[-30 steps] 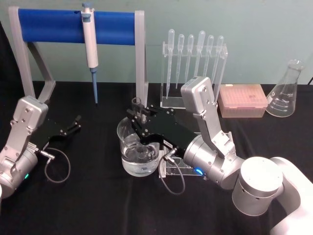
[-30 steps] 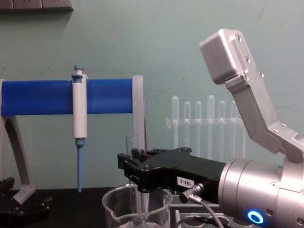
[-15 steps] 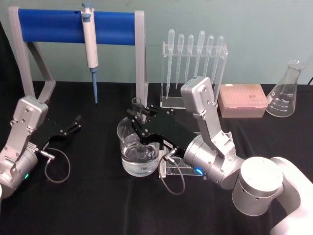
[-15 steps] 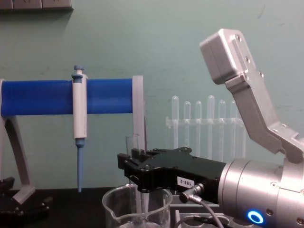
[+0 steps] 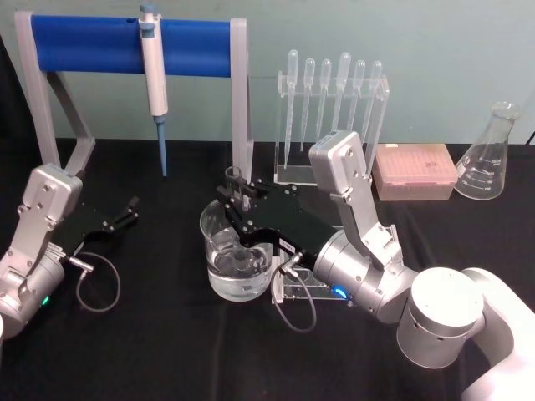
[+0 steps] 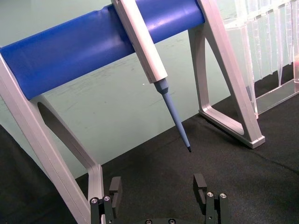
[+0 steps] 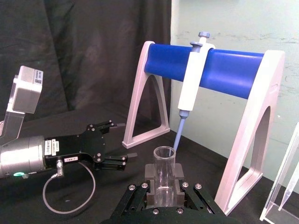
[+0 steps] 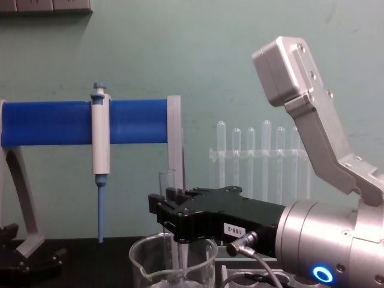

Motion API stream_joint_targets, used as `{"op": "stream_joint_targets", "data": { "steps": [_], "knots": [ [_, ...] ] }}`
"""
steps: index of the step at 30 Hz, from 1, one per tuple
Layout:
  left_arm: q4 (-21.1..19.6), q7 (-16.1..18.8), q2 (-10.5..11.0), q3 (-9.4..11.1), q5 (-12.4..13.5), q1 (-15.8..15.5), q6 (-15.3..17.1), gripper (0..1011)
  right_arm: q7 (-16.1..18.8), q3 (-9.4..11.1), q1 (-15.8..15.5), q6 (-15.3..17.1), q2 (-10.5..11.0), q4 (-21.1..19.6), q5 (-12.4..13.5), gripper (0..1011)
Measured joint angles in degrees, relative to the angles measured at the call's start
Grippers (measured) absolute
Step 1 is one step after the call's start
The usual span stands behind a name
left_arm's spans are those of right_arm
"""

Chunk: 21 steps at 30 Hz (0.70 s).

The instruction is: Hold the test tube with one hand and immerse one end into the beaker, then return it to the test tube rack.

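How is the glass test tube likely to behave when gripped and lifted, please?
The test tube looks like thin, smooth glass: probably fragile and slippery in the right claw. Round and slim, it would likely roll if laid flat. Hollow and open-topped, it is probably light.

I can read "188-2" printed on the small white label (image 8: 233, 230) on the side of my right end effector (image 8: 170, 210).

We see beaker (image 5: 236, 259) at table (image 5: 167, 334) ctr, test tube (image 5: 234, 180) upright in it, right gripper (image 5: 236, 203) round the tube, reaching in from the right. Behind-left: micropipette (image 5: 154, 75) hangs on stand (image 5: 92, 42). Behind-right: pipette rack (image 5: 330, 117), tip box (image 5: 415, 171), flask (image 5: 489, 154). Left gripper (image 5: 127, 213) far left.
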Motion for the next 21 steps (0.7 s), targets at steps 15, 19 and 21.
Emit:
{"op": "stream_joint_targets", "data": {
  "steps": [15,19,21],
  "knots": [
    [0.00,0.00,0.00,0.00,0.00,0.00,0.00,1000,0.00,0.00,0.00,0.00,0.00,0.00,0.00,224],
    [0.00,0.00,0.00,0.00,0.00,0.00,0.00,1000,0.00,0.00,0.00,0.00,0.00,0.00,0.00,224],
    [0.00,0.00,0.00,0.00,0.00,0.00,0.00,1000,0.00,0.00,0.00,0.00,0.00,0.00,0.00,224]
  ]
}}
